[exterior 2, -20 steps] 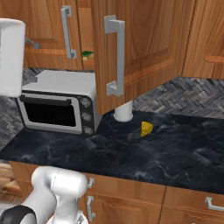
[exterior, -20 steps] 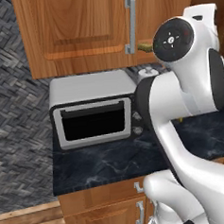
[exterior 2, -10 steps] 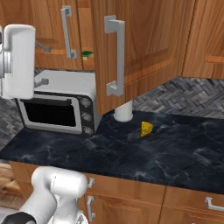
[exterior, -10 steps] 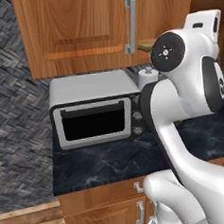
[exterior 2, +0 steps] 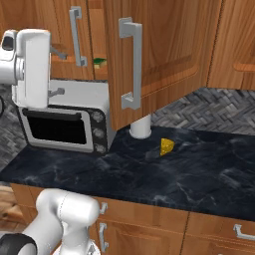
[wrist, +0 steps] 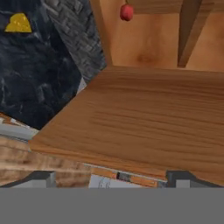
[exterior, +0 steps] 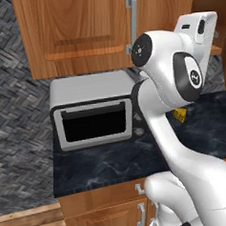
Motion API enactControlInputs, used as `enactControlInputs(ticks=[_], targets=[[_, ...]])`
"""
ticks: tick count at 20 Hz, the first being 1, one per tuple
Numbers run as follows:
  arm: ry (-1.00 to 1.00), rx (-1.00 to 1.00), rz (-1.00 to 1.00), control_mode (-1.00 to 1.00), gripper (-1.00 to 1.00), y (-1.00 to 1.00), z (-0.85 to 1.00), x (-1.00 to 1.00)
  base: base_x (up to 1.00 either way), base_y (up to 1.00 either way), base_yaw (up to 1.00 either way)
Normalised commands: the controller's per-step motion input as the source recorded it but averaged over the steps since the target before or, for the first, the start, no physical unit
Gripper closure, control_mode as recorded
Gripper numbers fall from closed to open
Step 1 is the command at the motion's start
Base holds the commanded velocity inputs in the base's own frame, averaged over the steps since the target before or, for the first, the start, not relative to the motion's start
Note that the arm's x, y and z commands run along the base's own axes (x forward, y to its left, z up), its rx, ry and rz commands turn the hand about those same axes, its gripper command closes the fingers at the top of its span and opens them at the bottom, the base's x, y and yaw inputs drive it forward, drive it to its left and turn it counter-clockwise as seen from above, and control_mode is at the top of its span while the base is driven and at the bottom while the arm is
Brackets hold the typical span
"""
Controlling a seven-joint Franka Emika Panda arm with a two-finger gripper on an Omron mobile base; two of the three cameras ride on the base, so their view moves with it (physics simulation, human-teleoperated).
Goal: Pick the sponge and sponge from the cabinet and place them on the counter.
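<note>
A yellow sponge (exterior 2: 100, 62) with a dark green top lies on the inner shelf of the wooden cabinet (exterior 2: 164, 45), just behind its open door. My gripper (exterior 2: 60, 71) hovers to the left of that opening, above the microwave, with its fingers pointing at the shelf. The jaws stand wide open and hold nothing. In the hand view the gripper (wrist: 113, 177) faces a broad wooden cabinet panel (wrist: 144, 113). Below lies the dark marbled counter (exterior 2: 174, 174), which also shows in the left base view (exterior: 104, 163).
A silver microwave (exterior 2: 64, 119) stands on the counter under the cabinet. A yellow cheese wedge (exterior 2: 167, 146) lies right of it, near a white cylinder (exterior 2: 140, 127). A small red fruit (wrist: 126, 12) sits deep in the cabinet. The open door's bar handle (exterior 2: 130, 62) juts forward.
The hand has swung toward the cabinet opening, rightward in the right base view. The jaws stay wide open.
</note>
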Motion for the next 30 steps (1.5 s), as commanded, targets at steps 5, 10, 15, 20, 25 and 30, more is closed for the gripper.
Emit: enactControlInputs(ticks=[5,10,15,20,25,30], targets=[[-0.02,0.0,-0.18,-1.0,-1.0,-0.16,0.0,0.14,0.0,0.0,0.0],[-0.02,0.0,-0.11,-1.0,-1.0,-0.25,-0.05,0.12,0.0,0.0,0.0],[0.0,0.0,-0.13,-1.0,-1.0,-0.26,-0.15,0.28,0.0,0.0,0.0],[0.0,0.0,-0.11,-1.0,-1.0,-0.33,-0.07,0.15,0.0,0.0,0.0],[-0.01,0.0,-0.06,-1.0,-1.0,-0.37,-0.11,0.1,0.0,0.0,0.0],[0.0,0.0,-0.07,-1.0,-1.0,-0.38,-0.16,0.14,0.0,0.0,0.0]])
